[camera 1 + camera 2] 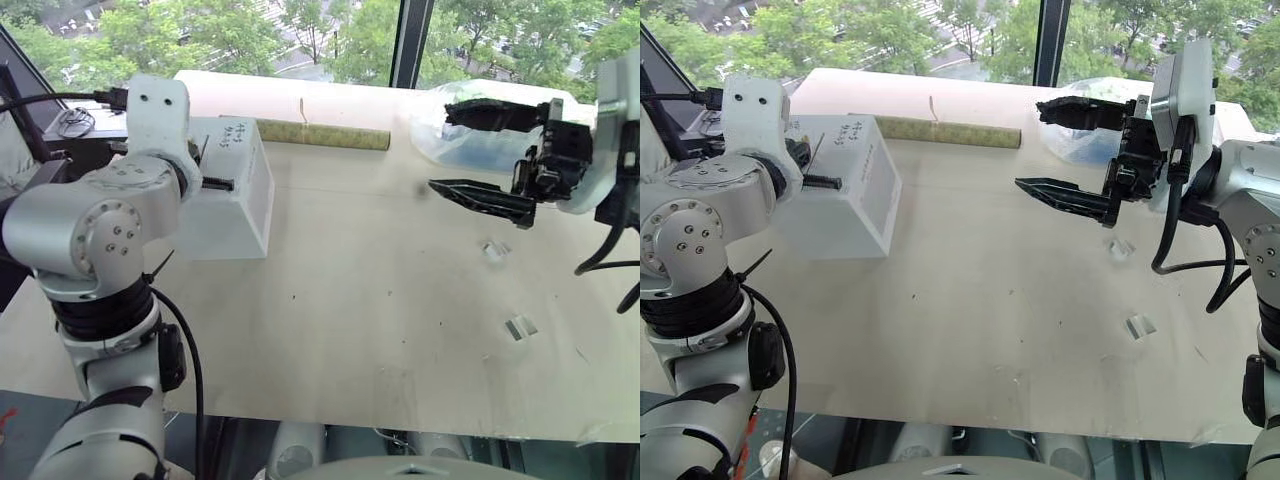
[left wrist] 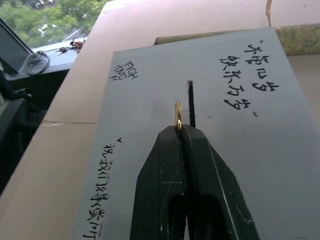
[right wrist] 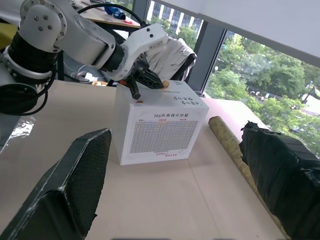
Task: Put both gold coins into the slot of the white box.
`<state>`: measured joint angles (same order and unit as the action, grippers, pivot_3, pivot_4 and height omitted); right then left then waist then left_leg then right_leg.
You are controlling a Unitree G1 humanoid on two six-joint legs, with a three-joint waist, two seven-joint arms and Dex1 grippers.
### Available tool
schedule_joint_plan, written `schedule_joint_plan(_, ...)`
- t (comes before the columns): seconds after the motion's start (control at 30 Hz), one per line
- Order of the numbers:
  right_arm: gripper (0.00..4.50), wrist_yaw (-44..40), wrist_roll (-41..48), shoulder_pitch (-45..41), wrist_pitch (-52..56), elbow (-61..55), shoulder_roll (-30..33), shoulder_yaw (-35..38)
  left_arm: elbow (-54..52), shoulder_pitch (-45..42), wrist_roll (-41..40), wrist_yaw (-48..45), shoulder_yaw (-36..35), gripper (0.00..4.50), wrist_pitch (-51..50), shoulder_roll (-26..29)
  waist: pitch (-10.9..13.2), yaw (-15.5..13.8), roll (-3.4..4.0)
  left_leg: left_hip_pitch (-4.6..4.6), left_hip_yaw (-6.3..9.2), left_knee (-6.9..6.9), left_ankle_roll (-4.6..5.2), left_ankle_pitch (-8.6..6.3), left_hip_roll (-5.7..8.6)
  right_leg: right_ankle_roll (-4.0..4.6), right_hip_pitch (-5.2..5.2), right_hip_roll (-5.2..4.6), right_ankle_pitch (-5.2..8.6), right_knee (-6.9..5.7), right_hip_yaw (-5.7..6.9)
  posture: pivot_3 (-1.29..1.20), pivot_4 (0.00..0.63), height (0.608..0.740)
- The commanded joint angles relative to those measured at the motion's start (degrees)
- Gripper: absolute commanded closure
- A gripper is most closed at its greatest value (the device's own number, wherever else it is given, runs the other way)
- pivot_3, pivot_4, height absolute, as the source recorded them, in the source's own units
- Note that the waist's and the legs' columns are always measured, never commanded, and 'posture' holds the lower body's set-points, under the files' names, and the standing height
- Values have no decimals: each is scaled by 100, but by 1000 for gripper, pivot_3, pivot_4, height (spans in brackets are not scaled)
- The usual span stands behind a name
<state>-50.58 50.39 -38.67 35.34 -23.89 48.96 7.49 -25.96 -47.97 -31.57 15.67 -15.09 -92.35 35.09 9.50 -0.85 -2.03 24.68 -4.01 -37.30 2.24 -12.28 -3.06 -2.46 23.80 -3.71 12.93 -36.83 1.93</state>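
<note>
You have the white box (image 1: 845, 185) at the table's (image 1: 970, 330) far left; right of it lie a roll (image 1: 950, 131), then a clear bag (image 1: 1090, 140).

Pale counter (image 1: 380, 330); on it white box (image 1: 232, 190) far-left, rolled tube (image 1: 322, 134) at back, 2 clear scraps (image 1: 520, 327) right.

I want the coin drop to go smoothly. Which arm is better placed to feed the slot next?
Left. Its gripper is shut on a small shiny gold coin, edge-on beside the narrow dark slot in the white cube-shaped box. The right gripper hangs open and empty, away from the box.
</note>
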Motion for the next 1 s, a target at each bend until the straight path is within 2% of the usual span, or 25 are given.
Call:
schedule_joint_plan(0.03,54,-149,-145,-55,-185,-31,82,221,-1,-51,14,-157,-61,4500,-15,-42,0,0,0,0,0,0,0,0,0,0,0,0,0,0,-1,0,150,740)
schedule_joint_plan(0.5,54,-423,-282,86,-247,56,102,347,318,6,-163,0,-167,4500,-15,-150,-1,1,2,-6,-1,-2,0,0,0,0,-4,-1,-1,-5,-3,0,150,740)
schedule_joint_plan(0.63,0,-431,-299,86,-243,53,79,347,290,-86,-216,50,-198,3412,-15,-138,-2,0,3,-15,-1,-2,1,0,0,0,-9,-1,0,-9,-4,0,150,740)
schedule_joint_plan(0.77,0,-364,-316,146,-198,47,67,349,-68,-278,-272,-121,-199,1504,-15,-113,-2,-2,2,-9,0,-4,1,0,0,0,-9,-1,0,-8,-3,0,150,740)
schedule_joint_plan(0.83,0,-160,-275,216,17,26,56,331,-428,-450,-359,-494,-312,1504,22,-156,-1,0,0,-4,2,-4,0,0,0,0,-8,-2,-1,-6,-1,0,150,740)
schedule_joint_plan(0.93,0,377,-517,511,258,-101,-23,221,-1134,-150,-652,-1416,-392,1504,1182,-201,-1,2,-1,-1,1,-3,-2,1,1,0,-5,-3,-1,-2,-1,0,150,740)
schedule_joint_plan(1.0,0,904,-864,761,444,-144,-68,136,-1451,213,-1353,-2295,-668,1504,1794,-505,-3,2,4,-3,-5,-1,-24,13,-1,1,-5,-12,-1,0,-2,0,150,740)
